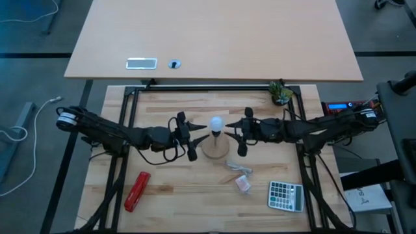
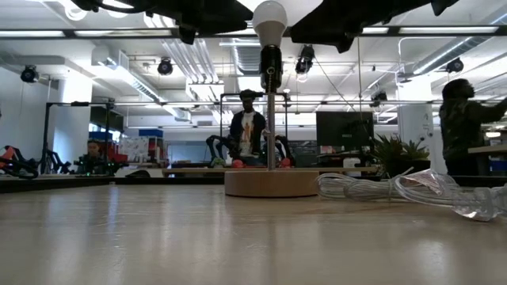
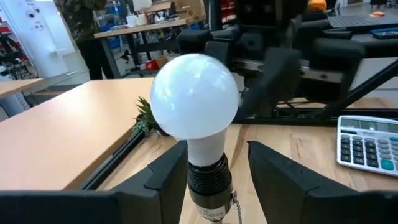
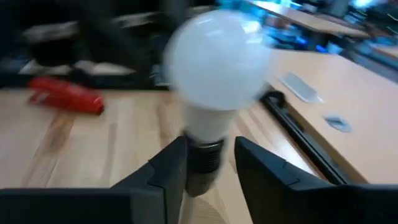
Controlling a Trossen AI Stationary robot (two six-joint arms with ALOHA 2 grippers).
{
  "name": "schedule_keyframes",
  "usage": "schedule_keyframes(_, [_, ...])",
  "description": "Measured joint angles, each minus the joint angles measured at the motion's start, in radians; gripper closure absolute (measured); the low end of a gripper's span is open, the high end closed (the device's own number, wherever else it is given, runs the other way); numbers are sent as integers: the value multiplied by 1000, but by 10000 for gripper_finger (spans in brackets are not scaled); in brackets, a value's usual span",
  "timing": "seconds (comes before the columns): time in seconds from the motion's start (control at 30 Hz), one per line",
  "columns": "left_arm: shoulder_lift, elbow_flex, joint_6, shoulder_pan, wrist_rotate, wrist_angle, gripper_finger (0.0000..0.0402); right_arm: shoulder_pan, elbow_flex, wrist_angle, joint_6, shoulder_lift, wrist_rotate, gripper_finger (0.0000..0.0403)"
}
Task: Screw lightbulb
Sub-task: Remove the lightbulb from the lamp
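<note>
Item: lightbulb (image 3: 194, 99), seated in socket between your left hand (image 3: 217, 171) and right hand (image 4: 208, 165), both spread. Risk: cross-threading if regripped crooked.

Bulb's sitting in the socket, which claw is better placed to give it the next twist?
Probably left. The left claw is open just short of the lightbulb, centred and steady. The right claw is just short of it too, but its view is motion-blurred, so it seems mid-move.

The lightbulb (image 1: 216, 123) on its wooden disc (image 1: 216, 149) is flanked closely by the left claw (image 1: 193, 137) and the right claw (image 1: 242, 133), so both sides are blocked. Near-side passage is narrowed by a clear wrapper (image 1: 238, 168), a small packet (image 1: 243, 184) and a calculator (image 1: 286, 195). Bare counter (image 1: 175, 195) is left between the disc and a red stapler (image 1: 137, 190).
</note>
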Motion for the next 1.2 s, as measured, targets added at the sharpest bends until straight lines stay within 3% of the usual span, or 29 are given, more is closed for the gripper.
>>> schedule_keyframes(0.17, [24,-1,-12,1,0,9,245,1,-64,139,-77,1,-135,254])
schedule_keyframes(0.57, [32,-1,-17,1,0,23,217,0,-242,556,-138,9,-96,258])
schedule_keyframes(0.7, [32,-1,-17,4,0,27,215,-15,-234,567,-77,29,9,260])
schedule_keyframes(0.93, [32,-1,-11,18,-20,40,229,-43,-205,565,-6,63,-83,235])
schedule_keyframes(1.2, [35,-1,3,52,-19,29,244,-74,-205,530,40,63,-82,212])
